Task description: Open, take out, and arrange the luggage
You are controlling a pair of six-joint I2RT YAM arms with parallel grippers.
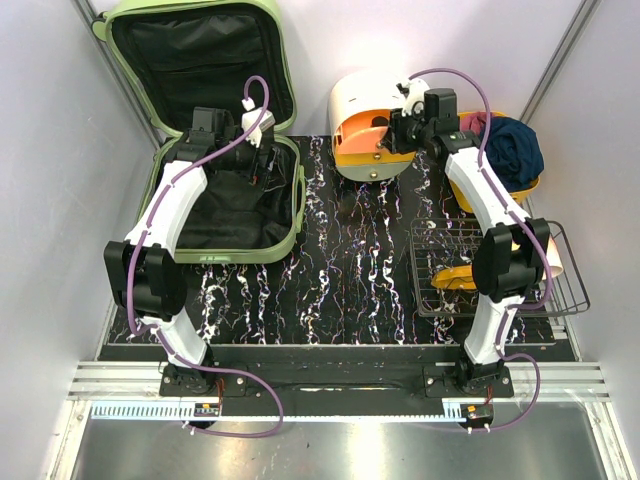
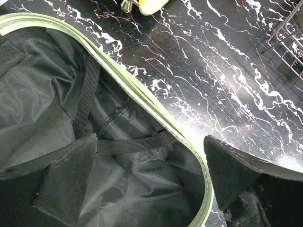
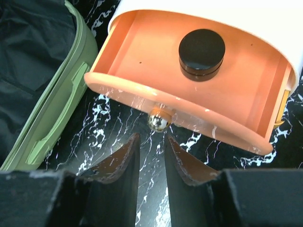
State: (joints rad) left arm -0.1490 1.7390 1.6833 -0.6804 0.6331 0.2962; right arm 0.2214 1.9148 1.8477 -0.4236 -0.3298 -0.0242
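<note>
The pale green luggage (image 1: pixel 296 215) lies open at the back left, its lid standing up and its black lining and elastic straps showing. It looks empty of loose items. My left gripper (image 1: pixel 268 160) is open at the luggage's right rim (image 2: pixel 137 92). In the left wrist view the gripper (image 2: pixel 150 139) has one finger (image 2: pixel 71 179) inside over the lining and the other (image 2: pixel 236 165) outside over the table. My right gripper (image 1: pixel 385 132) is narrowly open and holds nothing. In the right wrist view its tips (image 3: pixel 152 137) sit just short of the metal knob (image 3: pixel 159 120).
The knob belongs to the pulled-out orange drawer (image 3: pixel 156 61) of a cream cylindrical box (image 1: pixel 360 100); a black jar (image 3: pixel 201 54) sits inside it. An orange bin (image 1: pixel 530 188) with dark clothes stands back right. A wire basket (image 1: pixel 432 300) with a yellow item is at the right.
</note>
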